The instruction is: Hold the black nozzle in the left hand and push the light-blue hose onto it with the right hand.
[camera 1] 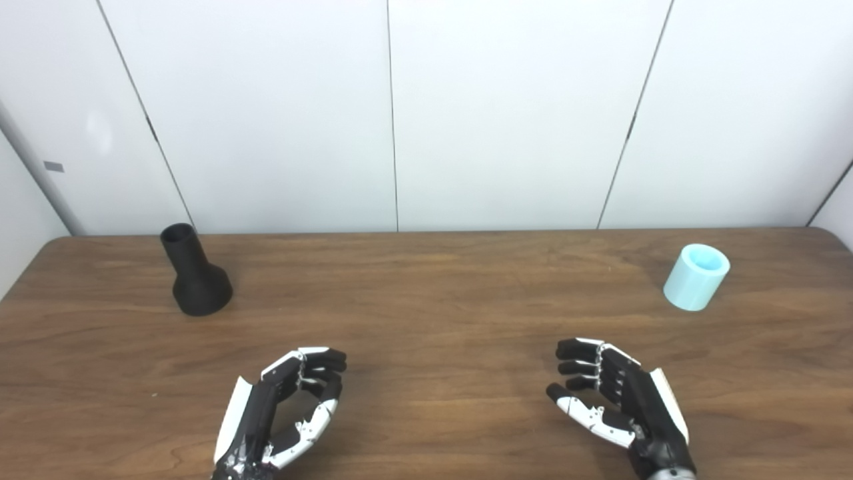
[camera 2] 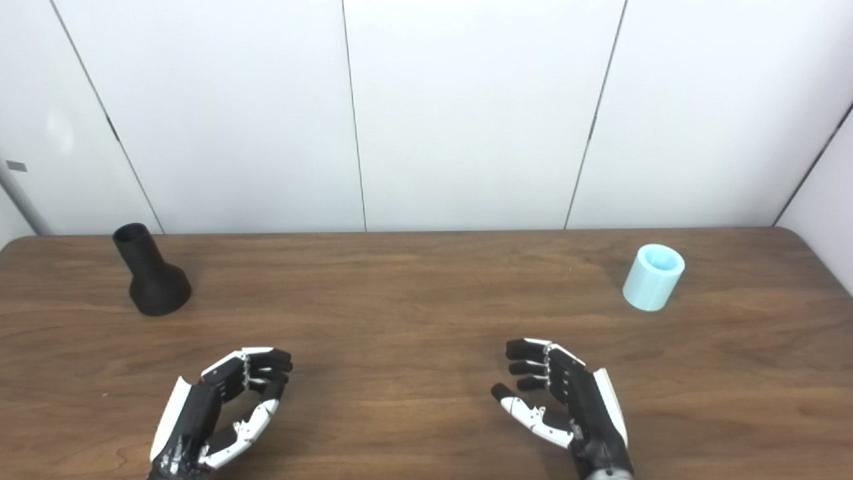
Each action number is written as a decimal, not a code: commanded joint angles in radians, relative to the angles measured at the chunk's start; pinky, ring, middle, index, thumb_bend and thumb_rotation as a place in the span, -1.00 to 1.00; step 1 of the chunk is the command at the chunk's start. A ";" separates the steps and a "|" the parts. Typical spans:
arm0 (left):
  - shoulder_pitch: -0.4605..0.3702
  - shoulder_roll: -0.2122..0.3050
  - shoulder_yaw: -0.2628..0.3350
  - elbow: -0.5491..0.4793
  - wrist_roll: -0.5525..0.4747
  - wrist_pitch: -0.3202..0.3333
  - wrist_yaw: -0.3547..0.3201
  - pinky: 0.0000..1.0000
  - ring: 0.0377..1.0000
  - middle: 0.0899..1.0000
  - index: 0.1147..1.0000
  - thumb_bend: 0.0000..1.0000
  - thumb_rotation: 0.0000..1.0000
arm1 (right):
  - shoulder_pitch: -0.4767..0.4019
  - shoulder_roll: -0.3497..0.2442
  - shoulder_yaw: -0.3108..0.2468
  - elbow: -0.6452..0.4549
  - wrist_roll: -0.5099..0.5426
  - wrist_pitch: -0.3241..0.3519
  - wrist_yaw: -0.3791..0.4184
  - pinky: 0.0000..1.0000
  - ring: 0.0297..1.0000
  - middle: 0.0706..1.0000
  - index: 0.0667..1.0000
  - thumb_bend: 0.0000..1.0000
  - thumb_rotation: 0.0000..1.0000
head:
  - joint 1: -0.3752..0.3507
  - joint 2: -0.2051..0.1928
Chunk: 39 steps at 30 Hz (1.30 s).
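Left hand hovering low near bottom edge, palm facing inward, fingers curling loosely toward thumb, holding nothing. Right hand mirroring it, palm inward, fingers half-bent and spread, thumb pointing inward, gripping nothing.

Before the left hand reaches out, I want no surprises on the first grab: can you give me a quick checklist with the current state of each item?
1. Left hand holds nothing, fingers apart: ok.
2. Right hand holds nothing, fingers apart: ok.
3. Black nozzle standing with its wide base down and narrow open end up, on the far left of the table: ok.
4. Light-blue hose piece standing on end, opening up, on the far right: ok.
5. Path between each hand and its part is bare wood: ok.
6. Hose bore fits the nozzle neck: cannot tell.
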 commanded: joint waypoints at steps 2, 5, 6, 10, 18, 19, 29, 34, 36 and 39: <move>0.007 -0.002 -0.006 0.024 0.014 -0.014 0.007 0.03 0.18 0.23 0.20 -0.48 -0.71 | -0.014 -0.004 0.000 -0.037 -0.001 -0.012 0.002 0.17 0.30 0.32 0.25 -0.39 -0.84 | 0.000 0.001; 0.007 -0.002 -0.006 0.024 0.016 -0.015 0.008 0.02 0.17 0.22 0.20 -0.48 -0.73 | -0.014 -0.002 0.000 -0.036 -0.002 -0.013 0.000 0.16 0.30 0.32 0.25 -0.39 -0.85 | 0.000 0.001; 0.007 -0.002 -0.006 0.023 0.016 -0.010 0.007 0.02 0.17 0.22 0.20 -0.48 -0.73 | -0.015 -0.002 0.000 -0.036 -0.002 -0.012 0.000 0.16 0.30 0.32 0.25 -0.39 -0.85 | -0.001 0.001; 0.008 -0.002 -0.006 0.023 0.011 -0.008 0.005 0.03 0.18 0.23 0.20 -0.47 -0.68 | -0.015 -0.002 0.001 -0.036 -0.001 -0.010 0.001 0.17 0.30 0.32 0.25 -0.40 -0.85 | -0.001 0.001; 0.011 -0.012 0.000 0.013 -0.011 0.019 0.005 0.05 0.20 0.24 0.21 -0.47 -0.71 | -0.014 -0.002 -0.006 -0.037 0.016 -0.002 0.005 0.19 0.32 0.33 0.26 -0.39 -0.87 | 0.020 -0.004; 0.012 -0.015 0.000 0.010 -0.012 0.024 0.007 0.06 0.20 0.24 0.22 -0.48 -0.70 | -0.013 -0.006 -0.007 -0.035 0.020 -0.004 0.007 0.19 0.32 0.33 0.26 -0.39 -0.88 | 0.025 -0.005; 0.012 -0.054 0.015 -0.008 0.003 0.054 0.032 0.04 0.18 0.23 0.22 -0.47 -0.66 | -0.014 -0.042 -0.027 -0.026 0.052 -0.023 0.023 0.21 0.31 0.35 0.28 -0.42 -0.89 | 0.136 0.003; 0.008 -0.080 0.000 -0.018 0.016 0.073 0.037 0.05 0.19 0.24 0.23 -0.49 -0.75 | -0.018 -0.060 -0.045 -0.021 0.069 -0.021 0.029 0.23 0.30 0.34 0.28 -0.44 -0.86 | 0.202 0.003; 0.006 -0.084 -0.006 -0.018 0.035 0.076 0.042 0.06 0.20 0.24 0.23 -0.49 -0.73 | -0.020 -0.065 -0.050 -0.016 0.080 -0.029 0.029 0.23 0.30 0.34 0.28 -0.45 -0.89 | 0.221 0.001; 0.001 -0.090 -0.012 -0.013 0.063 0.075 0.050 0.07 0.21 0.25 0.22 -0.49 -0.69 | -0.023 -0.074 -0.053 -0.004 0.085 -0.045 0.030 0.24 0.34 0.35 0.29 -0.46 -0.98 | 0.243 -0.005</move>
